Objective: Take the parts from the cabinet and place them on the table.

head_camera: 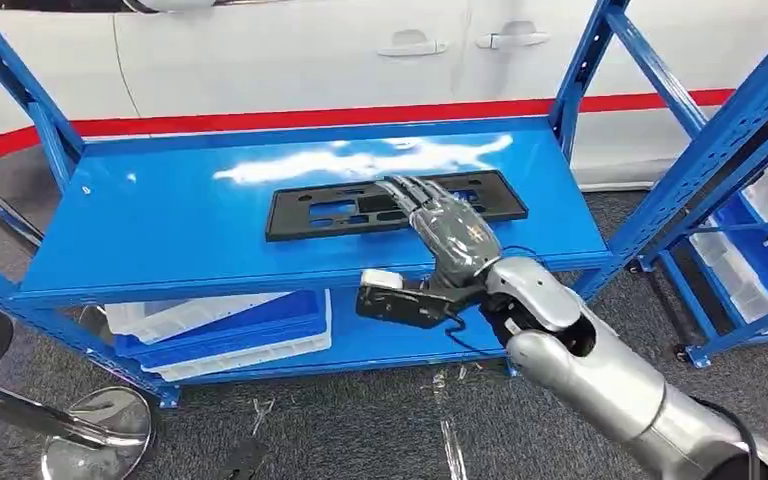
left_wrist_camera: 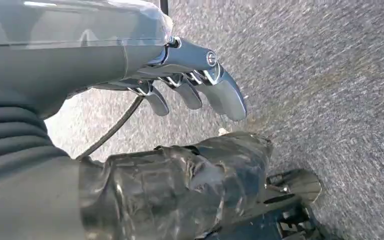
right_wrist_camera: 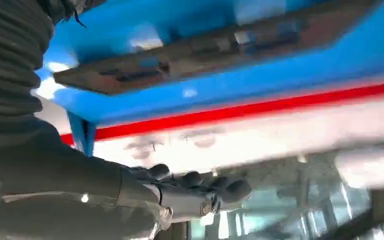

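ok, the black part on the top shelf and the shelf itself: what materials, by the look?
Black part: likely moulded plastic, matte, going by its thin flat shape with cut-out slots and no shine. Shelf: likely painted sheet metal, glossy blue with bright glare streaks.

The right arm (head_camera: 610,385) is clad in smooth silver shells with black gaps at the wrist joint, where a thin black cable is looped beside a black wrist module capped in white. The right hand (head_camera: 450,232) is covered by a glossy grey, semi-transparent back plate, from which dark fingers (head_camera: 407,190) with metallic links extend. The left hand (left_wrist_camera: 180,75) is seen with a grey ribbed cover, silver-grey fingers (left_wrist_camera: 227,97) pinned by a round screw, and a thumb wrapped in wrinkled dark tape.
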### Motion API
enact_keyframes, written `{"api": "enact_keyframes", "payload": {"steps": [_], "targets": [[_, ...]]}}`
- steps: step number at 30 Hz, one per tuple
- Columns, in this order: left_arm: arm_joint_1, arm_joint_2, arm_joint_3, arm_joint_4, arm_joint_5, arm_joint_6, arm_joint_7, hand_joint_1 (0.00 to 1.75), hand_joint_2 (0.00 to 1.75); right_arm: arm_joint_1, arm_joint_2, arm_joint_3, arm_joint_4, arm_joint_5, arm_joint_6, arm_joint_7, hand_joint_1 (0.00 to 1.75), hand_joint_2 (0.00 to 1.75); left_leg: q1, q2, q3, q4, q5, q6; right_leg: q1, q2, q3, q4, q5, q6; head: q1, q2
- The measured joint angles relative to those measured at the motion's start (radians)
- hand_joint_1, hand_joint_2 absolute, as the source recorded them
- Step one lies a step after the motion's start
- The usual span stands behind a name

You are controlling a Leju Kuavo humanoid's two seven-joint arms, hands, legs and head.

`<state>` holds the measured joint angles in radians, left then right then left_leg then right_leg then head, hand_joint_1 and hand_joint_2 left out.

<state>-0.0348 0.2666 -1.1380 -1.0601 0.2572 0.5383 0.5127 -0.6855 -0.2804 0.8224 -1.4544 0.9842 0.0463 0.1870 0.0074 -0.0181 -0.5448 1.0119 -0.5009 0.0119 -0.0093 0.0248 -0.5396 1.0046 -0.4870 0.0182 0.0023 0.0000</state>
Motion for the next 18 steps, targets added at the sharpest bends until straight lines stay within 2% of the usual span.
{"api": "enact_keyframes", "payload": {"steps": [2, 5, 13, 18], "targets": [[0.004, 0.0, 0.005, 0.0, -0.02, -0.011, 0.0, 0.0, 0.0, -0.047, 0.036, 0.007, 0.102, 0.009, -0.061, -0.019, 0.0, 1.75, 0.0, 0.0, 0.0, 0.0, 0.0, 0.0, 0.0, 0.0, 0.0, 0.0, 0.0, 0.0, -0.002, 0.0], [0.006, -0.002, 0.01, 0.0, -0.043, -0.023, 0.0, 0.0, 0.0, -0.095, 0.077, 0.01, 0.232, 0.011, -0.098, -0.031, 0.0, 1.75, 0.0, -0.001, 0.0, 0.0, 0.001, 0.0, 0.0, -0.001, 0.0, 0.0, 0.0, 0.0, 0.0, 0.0], [0.019, -0.006, 0.028, 0.002, -0.06, -0.045, 0.0, 0.0, 0.0, -0.133, 0.149, 0.011, 0.413, 0.016, -0.087, -0.035, 0.0, 1.75, 0.0, -0.001, 0.0, 0.0, 0.001, -0.001, 0.0, -0.001, -0.001, 0.0, 0.0, 0.0, -0.001, 0.0], [0.028, -0.011, 0.043, 0.003, -0.09, -0.061, 0.0, 0.0, 0.0, -0.132, 0.171, 0.014, 0.497, 0.025, -0.074, -0.053, 0.0, 1.75, 0.0, 0.0, 0.0, 0.0, 0.001, -0.001, 0.0, -0.001, -0.001, 0.0, 0.0, 0.0, -0.001, 0.0]]}}
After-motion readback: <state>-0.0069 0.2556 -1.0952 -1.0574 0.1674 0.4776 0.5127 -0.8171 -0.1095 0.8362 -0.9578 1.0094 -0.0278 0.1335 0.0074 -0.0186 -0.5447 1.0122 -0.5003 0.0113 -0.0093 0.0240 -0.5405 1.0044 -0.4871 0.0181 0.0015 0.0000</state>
